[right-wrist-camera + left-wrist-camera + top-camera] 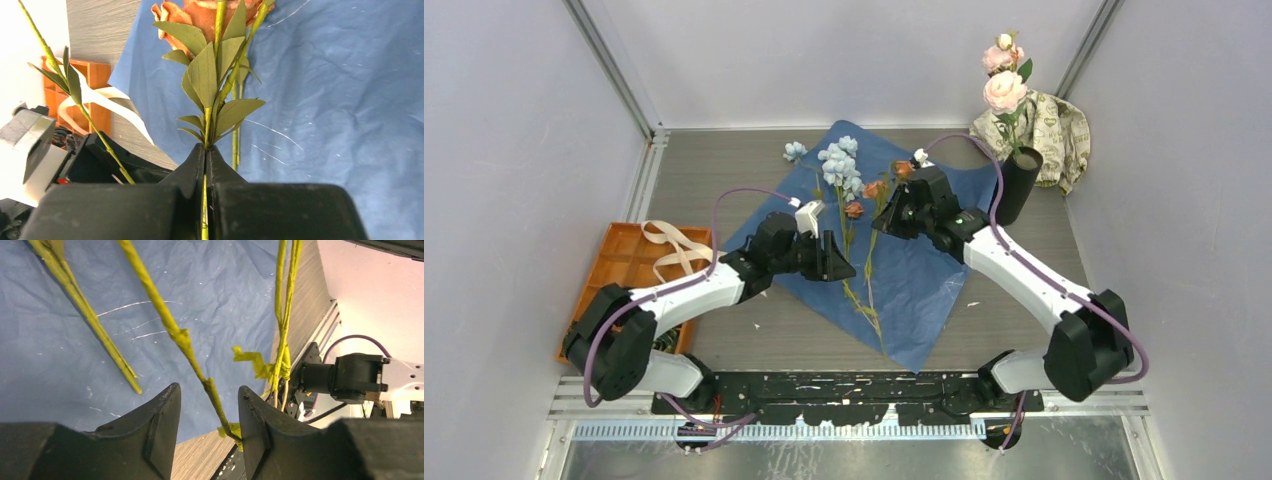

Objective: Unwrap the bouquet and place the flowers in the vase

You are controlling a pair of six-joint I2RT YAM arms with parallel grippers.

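Observation:
The bouquet is unwrapped: its blue paper [924,275] lies flat on the table with the flowers [840,165] loose on it. The black vase [1016,186] stands at the back right and holds pink blooms [1004,90]. My right gripper [206,150] is shut on the green stem of a rust-orange flower [200,15], just below its leaves, over the paper [350,100]. My left gripper [209,395] is open over the sheet. A green stem [172,330] runs between its fingers and touches the right finger [255,415]. From above, both grippers [839,265] [894,215] sit by the stems.
An orange tray [614,262] holding the cream ribbon [674,250] sits at the left edge. A beige patterned cloth [1054,128] lies behind the vase in the back right corner. Grey walls enclose the table on three sides.

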